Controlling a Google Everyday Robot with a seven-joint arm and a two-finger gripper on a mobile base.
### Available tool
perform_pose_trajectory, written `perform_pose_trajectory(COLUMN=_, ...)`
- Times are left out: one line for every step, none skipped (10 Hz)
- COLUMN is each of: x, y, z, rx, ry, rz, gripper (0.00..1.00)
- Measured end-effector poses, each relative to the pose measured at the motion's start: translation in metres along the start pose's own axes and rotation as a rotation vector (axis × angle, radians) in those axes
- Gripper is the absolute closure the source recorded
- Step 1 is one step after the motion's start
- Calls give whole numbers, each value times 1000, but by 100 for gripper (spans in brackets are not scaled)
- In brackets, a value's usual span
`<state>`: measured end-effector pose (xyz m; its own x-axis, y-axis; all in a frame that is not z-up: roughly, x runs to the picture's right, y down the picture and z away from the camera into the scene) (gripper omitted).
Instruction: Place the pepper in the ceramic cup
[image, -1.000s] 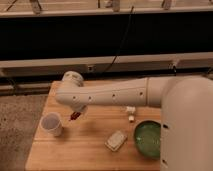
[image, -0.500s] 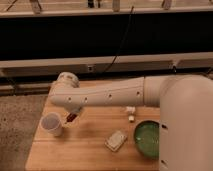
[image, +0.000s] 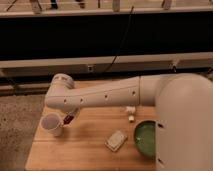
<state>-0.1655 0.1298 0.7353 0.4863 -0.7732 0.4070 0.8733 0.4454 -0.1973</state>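
Observation:
The white ceramic cup (image: 52, 123) stands on the left part of the wooden table (image: 85, 150). My white arm reaches across from the right, and my gripper (image: 69, 118) hangs under the arm's end, just right of the cup's rim. A small dark red pepper (image: 68, 119) shows at the gripper, close beside the cup and well above the table. The arm hides most of the gripper.
A wide green bowl (image: 145, 138) sits at the right of the table. A pale rectangular object (image: 116, 141) lies in the middle front. A small white item (image: 130, 113) lies under the arm. A dark wall with cables is behind.
The arm has swung left, bringing the gripper and the pepper from right of the cup to right beside its rim.

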Motion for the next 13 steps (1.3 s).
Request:
perform_pose_trajectory(x=-3, y=-2, z=0, rx=-1, ry=-3, rz=-7, gripper=100)
perform_pose_trajectory(x=-6, y=-4, z=-1, rx=-1, ry=-4, rz=-15, gripper=100)
perform_pose_trajectory(x=-8, y=-6, z=0, rx=-3, ry=-5, rz=-19, gripper=100)
perform_pose_trajectory(x=-10, y=-7, z=-1, rx=-3, ry=-6, rz=-21, gripper=100)
perform_pose_trajectory(x=-11, y=-9, z=-1, rx=-1, ry=-8, rz=-23, gripper=100)
perform_pose_trajectory(x=-12, y=-11, z=-2, rx=1, ry=-11, rz=-23, gripper=100)
perform_pose_trajectory(x=-13, y=-13, z=-3, rx=3, ry=-13, rz=-27, gripper=100)
perform_pose_trajectory(x=-13, y=-14, z=-4, rx=2, ry=-16, rz=-29, gripper=100)
perform_pose_trajectory(x=-13, y=-14, z=-5, rx=2, ry=-17, rz=-30, gripper=100)
perform_pose_trajectory(x=-11, y=-15, z=-7, rx=3, ry=-19, rz=-29, gripper=100)
perform_pose_trajectory(x=-11, y=-15, z=-7, rx=4, ry=-20, rz=-31, gripper=100)
perform_pose_trajectory(x=-12, y=-16, z=-8, rx=6, ry=-22, rz=-33, gripper=100)
perform_pose_trajectory(x=-13, y=-18, z=-8, rx=7, ry=-25, rz=-37, gripper=100)
